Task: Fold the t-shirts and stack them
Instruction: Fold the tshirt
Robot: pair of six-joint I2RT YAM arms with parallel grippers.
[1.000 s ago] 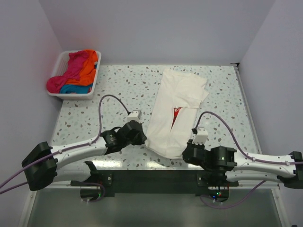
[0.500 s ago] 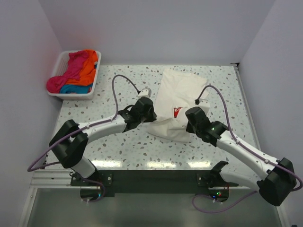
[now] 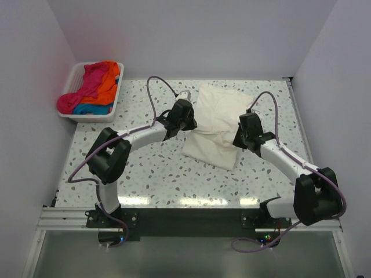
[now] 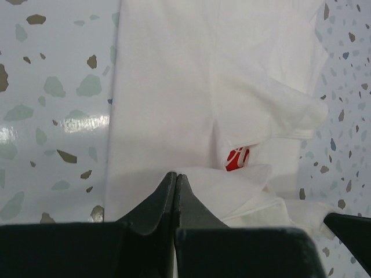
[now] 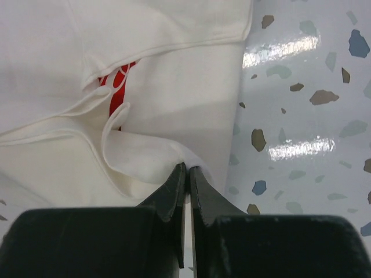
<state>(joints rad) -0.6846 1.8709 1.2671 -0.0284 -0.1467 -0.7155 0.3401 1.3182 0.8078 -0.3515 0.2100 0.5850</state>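
Two arms are reaching across the speckled table (image 3: 145, 174) in the top view, and the cream-white t-shirt (image 3: 217, 116) is lying bunched and part-folded toward 1 o'clock of the tabletop. The left gripper (image 3: 189, 123) is meeting its 9 o'clock edge, the right gripper (image 3: 240, 138) its 3 o'clock edge. Pink, orange and blue t-shirts (image 3: 95, 87) are sitting heaped in the white basket (image 3: 71, 78) at 10 o'clock.

Left wrist view: the jaws are pressing together, pinching a cream hem, and a sliver of red logo (image 4: 236, 157) is peeking out between layers.

Right wrist view: the jaws are clamping tight on a cloth fold, with the red logo showing at 11 o'clock.
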